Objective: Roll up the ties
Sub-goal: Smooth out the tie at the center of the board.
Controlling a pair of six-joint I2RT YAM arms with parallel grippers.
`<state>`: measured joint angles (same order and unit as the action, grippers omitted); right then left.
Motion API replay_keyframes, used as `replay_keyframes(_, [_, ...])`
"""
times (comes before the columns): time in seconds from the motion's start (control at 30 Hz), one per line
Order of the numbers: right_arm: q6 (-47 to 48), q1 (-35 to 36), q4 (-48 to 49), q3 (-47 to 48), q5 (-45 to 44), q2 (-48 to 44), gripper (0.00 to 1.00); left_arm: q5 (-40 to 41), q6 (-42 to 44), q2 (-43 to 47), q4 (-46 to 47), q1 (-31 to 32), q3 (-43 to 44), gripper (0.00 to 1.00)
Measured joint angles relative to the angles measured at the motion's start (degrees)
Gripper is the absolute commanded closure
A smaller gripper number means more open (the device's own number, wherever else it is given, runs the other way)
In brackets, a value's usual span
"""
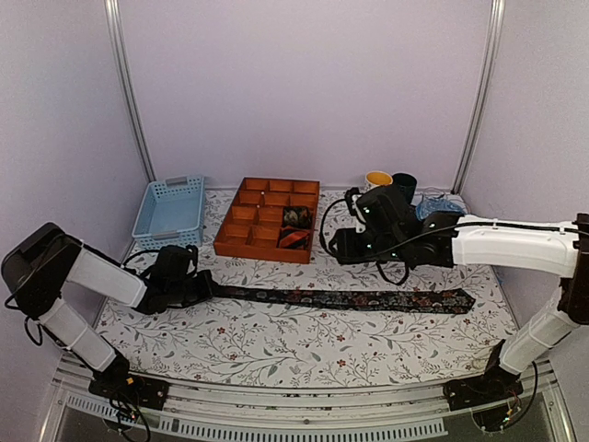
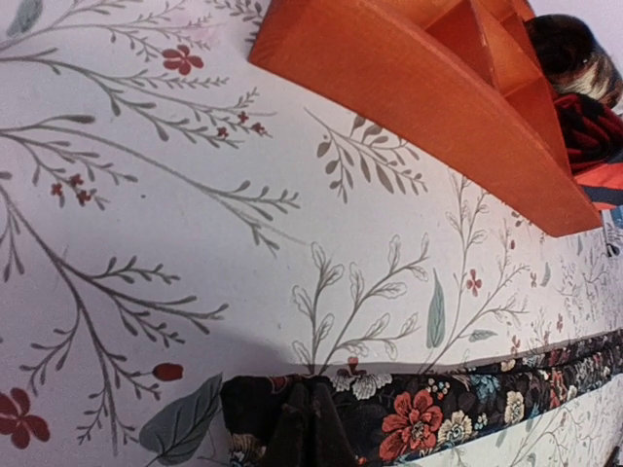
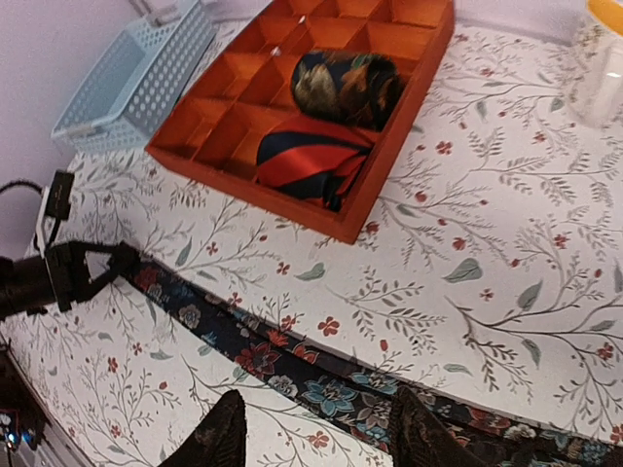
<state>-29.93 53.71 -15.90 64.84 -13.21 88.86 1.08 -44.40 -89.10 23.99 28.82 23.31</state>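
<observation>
A long dark floral tie (image 1: 350,299) lies flat across the table, running left to right. My left gripper (image 1: 201,288) is shut on its narrow left end; in the left wrist view the fingertips (image 2: 311,423) pinch the fabric of the tie (image 2: 428,418). My right gripper (image 1: 342,245) hovers open over the tie's middle, with the tie (image 3: 331,389) passing under and between its fingers (image 3: 222,438). Two rolled ties sit in the orange tray (image 1: 241,241): a dark patterned one (image 3: 346,86) and a red-and-black one (image 3: 311,156).
A light blue basket (image 1: 170,210) stands left of the tray. A yellow cup (image 1: 377,178) and a dark cup (image 1: 405,182) stand at the back right, with a blue object (image 1: 440,203) beside them. The tray's near wall (image 2: 419,97) is just beyond the left gripper.
</observation>
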Motion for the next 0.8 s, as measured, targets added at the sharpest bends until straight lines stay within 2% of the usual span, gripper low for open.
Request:
replay_keyframes(0.07, [-2.36,-1.6,-2.6,-0.76,-2.14,-4.59,0.51,0.17,0.07,1.51,-1.03,0.0,-0.81,1.0])
replay_keyframes(0.13, [-5.11,-6.08,-5.81,-3.04,-3.41,-10.08,0.52,0.48,0.22,2.6,-2.14,0.0,-1.07,1.0])
replay_keyframes(0.3, [-11.69,-27.43,-10.49,-16.28,-2.08,-23.23,0.57,1.36,0.24,5.16,-3.69,0.0,-1.97,1.0])
replay_keyframes(0.37, [-13.35,-31.95,-12.44,-21.53,-0.55,-25.62,0.58,1.53,0.24,5.57,-3.76,0.0,-2.25,1.0])
replay_keyframes(0.47, [-15.56,-34.86,-14.86,-27.54,2.93,-25.81,0.59,1.84,0.24,5.62,-3.78,0.0,-2.49,1.0])
replay_keyframes(0.8, [-18.34,-43.63,-12.28,-32.7,7.96,-20.9,0.6,1.88,0.22,5.55,-2.6,0.04,-3.67,1.0])
